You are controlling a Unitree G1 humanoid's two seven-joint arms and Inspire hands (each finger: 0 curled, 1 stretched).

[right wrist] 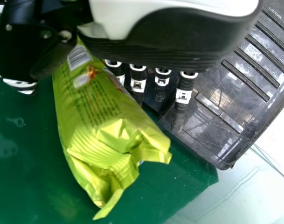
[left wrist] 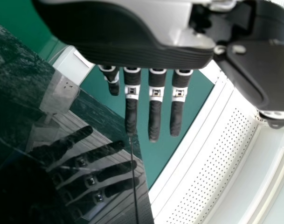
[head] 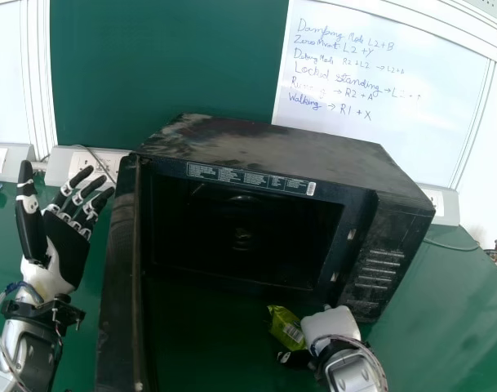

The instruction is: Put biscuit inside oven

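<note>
The green biscuit packet [head: 286, 325] is just to the left of your right robot hand [head: 330, 324], between thumb and fingers, before the lower right of the oven [head: 289, 144]; the left one [head: 64, 249] is farther off. Its long axis slants forward-left from your palm (far end towards the opening), while your right fingers look extended, not clenched round it.

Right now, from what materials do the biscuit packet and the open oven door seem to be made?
The biscuit packet looks like thin, glossy plastic film, perhaps foil-lined: it is crinkled and catches bright highlights. The oven door has a dark, polished face that mirrors the left hand, so probably glass, though shiny plastic is possible.
</note>
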